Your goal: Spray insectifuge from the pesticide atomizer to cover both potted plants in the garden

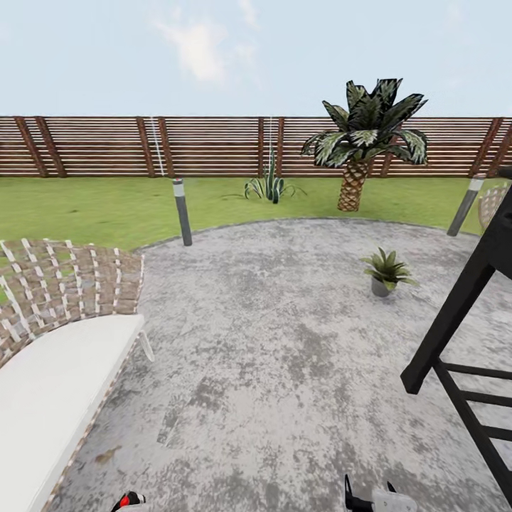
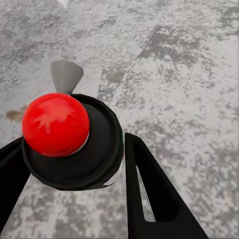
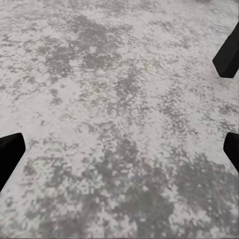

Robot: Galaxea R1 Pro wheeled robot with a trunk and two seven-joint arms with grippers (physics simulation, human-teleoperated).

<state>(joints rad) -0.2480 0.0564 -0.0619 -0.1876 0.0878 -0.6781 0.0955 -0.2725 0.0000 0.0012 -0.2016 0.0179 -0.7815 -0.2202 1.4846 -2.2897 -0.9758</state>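
Clamping the pesticide atomizer between its two black fingers, the left gripper is showing the bottle from above in its wrist view, so the body is hidden under the black sprayer head, a red round cap and a thin grey trigger sticking out beyond it. In the head view only a red-and-black sliver of it is peeking over the bottom edge. The right gripper is hanging spread wide over bare mottled stone, its fingertips cut off at the frame sides. One potted plant is sitting on the round grey patio, ahead and to the right; its leaf speckling is too small to make out. A woven chair is being cropped at the left, a black frame at the right, and a palm is standing before the slat fence.
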